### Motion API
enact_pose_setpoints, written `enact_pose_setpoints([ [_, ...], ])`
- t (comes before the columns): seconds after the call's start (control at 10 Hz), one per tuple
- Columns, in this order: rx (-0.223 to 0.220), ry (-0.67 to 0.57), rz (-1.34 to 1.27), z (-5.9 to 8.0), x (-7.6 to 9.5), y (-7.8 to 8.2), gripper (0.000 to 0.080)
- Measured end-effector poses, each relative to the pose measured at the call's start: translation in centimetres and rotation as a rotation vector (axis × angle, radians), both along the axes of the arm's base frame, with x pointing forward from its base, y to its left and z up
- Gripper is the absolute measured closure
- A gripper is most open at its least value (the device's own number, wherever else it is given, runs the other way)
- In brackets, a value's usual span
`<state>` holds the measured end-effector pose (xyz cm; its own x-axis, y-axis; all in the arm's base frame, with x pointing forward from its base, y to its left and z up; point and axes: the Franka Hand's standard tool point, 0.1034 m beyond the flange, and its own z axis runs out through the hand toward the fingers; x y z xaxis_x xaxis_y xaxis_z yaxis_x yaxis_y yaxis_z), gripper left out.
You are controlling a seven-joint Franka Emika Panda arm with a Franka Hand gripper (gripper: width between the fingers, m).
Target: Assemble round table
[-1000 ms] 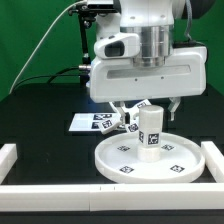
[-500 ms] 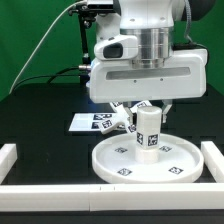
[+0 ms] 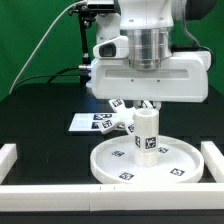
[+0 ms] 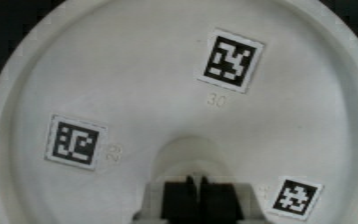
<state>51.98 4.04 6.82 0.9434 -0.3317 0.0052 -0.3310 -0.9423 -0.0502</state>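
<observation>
White rail (image 3: 8, 153) edges the black tabletop (image 3: 40, 135) at the exterior view's left, placed there, we judge, to keep loose parts from sliding off. Next comes the marker board (image 3: 84, 122), lying flat at about ten o'clock from the round disc (image 3: 105, 160). Just beside the board, a tagged white part (image 3: 127, 120) sits half hidden behind the leg; we cannot tell which piece it is. The leg (image 3: 147, 130) stands upright at the disc's middle. The disc lies flat with its rim up, so its centre faces the arm. The tool (image 4: 194, 192) hangs straight down behind the leg with its fingers drawn together and nothing between them. Whether they touch the leg we cannot tell. We judge it is placed to turn the leg home. At three o'clock from the disc a second rail (image 3: 214, 155) closes the work area.
</observation>
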Motion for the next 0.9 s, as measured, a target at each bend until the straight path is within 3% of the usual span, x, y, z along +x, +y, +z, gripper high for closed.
enact_pose_setpoints([
  [0.3,-0.001,-0.002,0.231,1.6,1.2,-0.3,0.0798],
  [0.4,-0.024,-0.02,0.399,2.5,1.7,-0.2,0.0717],
  [0.5,-0.043,-0.027,0.535,2.7,1.8,-0.2,0.0533],
  [0.6,-0.04,-0.018,0.533,2.5,1.5,-0.2,0.0533],
  [0.8,-0.039,-0.013,0.536,2.4,1.3,-0.3,0.0225],
  [0.9,-0.046,-0.015,0.568,2.2,1.2,-0.5,0.0173],
])
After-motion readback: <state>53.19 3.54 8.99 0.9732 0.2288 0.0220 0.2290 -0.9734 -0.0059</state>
